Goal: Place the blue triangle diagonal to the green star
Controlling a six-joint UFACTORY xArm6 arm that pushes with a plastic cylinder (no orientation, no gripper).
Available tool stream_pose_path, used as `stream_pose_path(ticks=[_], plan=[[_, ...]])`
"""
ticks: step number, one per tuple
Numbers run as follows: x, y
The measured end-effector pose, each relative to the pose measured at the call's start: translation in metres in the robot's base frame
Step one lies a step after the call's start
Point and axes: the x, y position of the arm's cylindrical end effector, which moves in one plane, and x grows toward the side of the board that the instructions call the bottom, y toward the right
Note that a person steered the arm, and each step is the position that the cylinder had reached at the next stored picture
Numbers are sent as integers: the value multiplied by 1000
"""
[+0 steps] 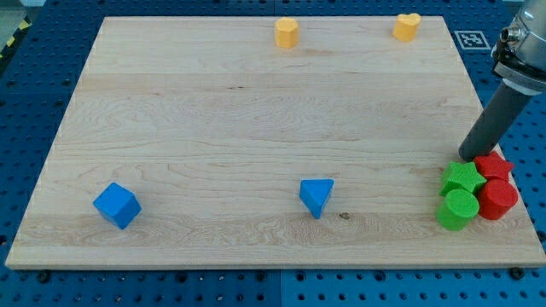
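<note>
As I read the wooden board (256,128) from the view's left, a blue cube (116,205) sits near the bottom-left corner. The blue triangle (316,196) lies bottom centre, well apart from the green star (462,177). Two yellow blocks (287,32) (406,26) sit along the top edge. At bottom right, star, green cylinder (458,209) and two red blocks (493,165) (498,199) cluster touching. My tip (467,157) rests just above the star; no claw fitted, nothing held.
</note>
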Motion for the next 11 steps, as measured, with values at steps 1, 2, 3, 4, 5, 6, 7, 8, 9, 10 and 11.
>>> stream_pose_path(ticks=[1, 2, 3, 4, 5, 6, 7, 8, 9, 10, 11], plan=[[0, 1], [0, 1], [0, 1], [-11, -18], [-39, -95], [-41, -179], [-19, -255], [35, -301], [96, -299], [108, -252], [58, -200]])
